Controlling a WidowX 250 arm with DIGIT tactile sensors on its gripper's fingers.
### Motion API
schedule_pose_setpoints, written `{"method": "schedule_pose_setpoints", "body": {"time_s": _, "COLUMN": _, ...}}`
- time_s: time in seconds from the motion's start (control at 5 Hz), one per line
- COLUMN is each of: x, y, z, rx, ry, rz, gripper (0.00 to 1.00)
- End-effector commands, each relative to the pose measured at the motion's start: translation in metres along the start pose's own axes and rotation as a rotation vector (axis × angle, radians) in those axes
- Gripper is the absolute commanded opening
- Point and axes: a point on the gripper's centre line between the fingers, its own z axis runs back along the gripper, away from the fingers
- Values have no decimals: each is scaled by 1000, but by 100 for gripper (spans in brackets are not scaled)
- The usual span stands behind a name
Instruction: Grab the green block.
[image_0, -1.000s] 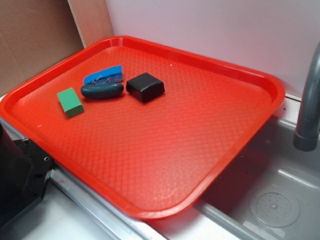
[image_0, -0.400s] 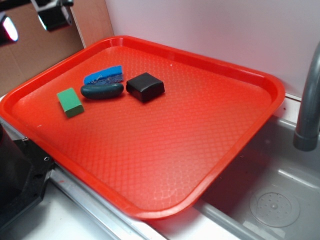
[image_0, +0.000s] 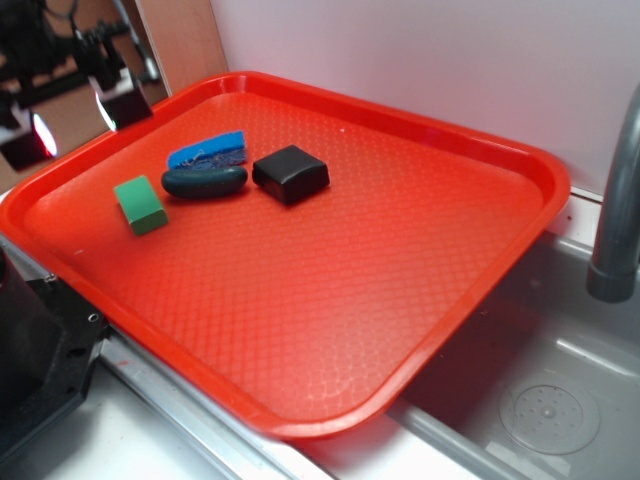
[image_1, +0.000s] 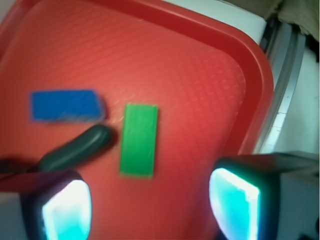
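Observation:
The green block (image_0: 140, 204) lies flat on the red tray (image_0: 330, 300) near its left edge. In the wrist view the green block (image_1: 139, 140) sits just ahead of the gap between my fingers. My gripper (image_0: 75, 115) hangs open in the air above the tray's back left corner, well above the block. In the wrist view my gripper (image_1: 150, 205) is open and empty, with both pads glowing pale blue.
A dark teal oblong piece (image_0: 204, 182), a blue curved piece (image_0: 208, 150) and a black square block (image_0: 290, 173) lie right of the green block. A grey faucet (image_0: 618, 200) and sink (image_0: 550, 400) are at the right. A black object (image_0: 30, 340) stands at the front left.
My gripper has come into view at the top left and dropped lower toward the tray's back left corner. The blocks have not moved.

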Motion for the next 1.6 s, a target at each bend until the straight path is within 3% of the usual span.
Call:
{"method": "schedule_pose_setpoints", "body": {"time_s": 0.0, "x": 6, "y": -9, "z": -41, "rx": 44, "ry": -102, "rz": -1, "gripper": 100}}
{"method": "schedule_pose_setpoints", "body": {"time_s": 0.6, "x": 0, "y": -1, "z": -62, "rx": 77, "ry": -132, "rz": 6, "gripper": 100}}
{"method": "schedule_pose_setpoints", "body": {"time_s": 0.8, "x": 0, "y": 0, "z": -62, "rx": 72, "ry": -133, "rz": 3, "gripper": 0}}
{"method": "schedule_pose_setpoints", "body": {"time_s": 1.2, "x": 9, "y": -8, "z": -40, "rx": 75, "ry": -91, "rz": -169, "gripper": 0}}
{"method": "schedule_pose_setpoints", "body": {"time_s": 1.4, "x": 8, "y": -21, "z": -9, "rx": 75, "ry": -109, "rz": -337, "gripper": 0}}
